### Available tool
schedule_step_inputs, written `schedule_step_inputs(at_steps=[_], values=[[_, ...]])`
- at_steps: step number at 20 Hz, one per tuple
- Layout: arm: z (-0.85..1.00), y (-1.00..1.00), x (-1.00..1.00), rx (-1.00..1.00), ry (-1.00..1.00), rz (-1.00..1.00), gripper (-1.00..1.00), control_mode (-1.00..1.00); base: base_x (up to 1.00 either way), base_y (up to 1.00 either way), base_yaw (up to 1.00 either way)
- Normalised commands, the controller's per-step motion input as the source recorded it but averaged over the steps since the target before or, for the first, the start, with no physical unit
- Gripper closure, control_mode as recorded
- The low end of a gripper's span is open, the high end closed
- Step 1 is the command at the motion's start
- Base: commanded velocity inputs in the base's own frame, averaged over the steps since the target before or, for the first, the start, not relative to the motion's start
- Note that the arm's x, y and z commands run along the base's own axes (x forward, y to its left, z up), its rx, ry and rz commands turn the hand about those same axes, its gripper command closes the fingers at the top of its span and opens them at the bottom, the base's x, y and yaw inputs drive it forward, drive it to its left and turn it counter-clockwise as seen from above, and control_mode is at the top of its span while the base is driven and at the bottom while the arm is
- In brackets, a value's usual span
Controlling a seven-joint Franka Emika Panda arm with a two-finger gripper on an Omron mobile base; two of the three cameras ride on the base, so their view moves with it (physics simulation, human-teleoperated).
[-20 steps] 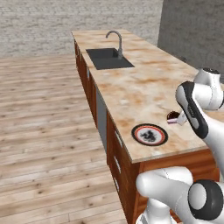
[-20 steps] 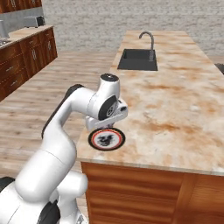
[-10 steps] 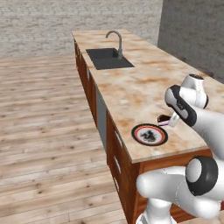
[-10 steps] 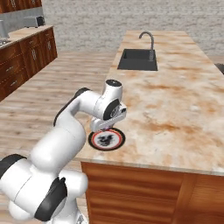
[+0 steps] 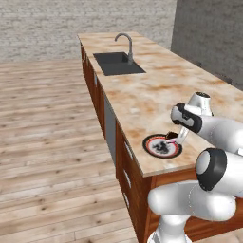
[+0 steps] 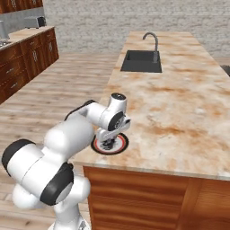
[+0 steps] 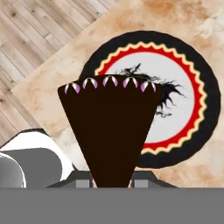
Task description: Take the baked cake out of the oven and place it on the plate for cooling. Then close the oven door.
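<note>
The cake [image 7: 109, 127] is a dark brown wedge with pink-and-white dollops along its wide edge. My gripper [image 7: 111, 180] is shut on its narrow end. It hangs just over the plate [image 7: 205, 100], a round plate with a dark rim, a red zigzag ring and a white centre with a dark blot. The plate [image 5: 151, 142] lies on the marble island counter near its front corner, and the gripper [image 5: 172, 137] points down at its right side. From the other side, the gripper [image 6: 108, 142] stands over the plate [image 6: 122, 143]. The oven and the oven door are out of view.
A dark sink [image 5: 118, 63] with a curved faucet [image 5: 127, 45] is set into the far part of the counter [image 6: 179, 108]. The counter's edge runs close beside the plate, with wood floor [image 5: 47, 142] below. Wooden cabinets [image 6: 27, 54] line the far left wall.
The arm has moved down, bringing the gripper and the cake from higher up to just over the plate. The plate has stayed where it was.
</note>
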Motion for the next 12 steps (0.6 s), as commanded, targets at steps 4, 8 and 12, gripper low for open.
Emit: schedule_step_inputs(at_steps=[4,8,12], values=[[-0.43,0.24,0.46,0.00,0.00,0.00,1.00,-1.00,0.00,0.00,0.00],[-0.09,0.07,0.42,0.00,0.00,0.00,1.00,-1.00,0.00,0.00,0.00],[-0.07,0.00,0.35,0.00,0.00,0.00,1.00,-1.00,0.00,0.00,0.00]])
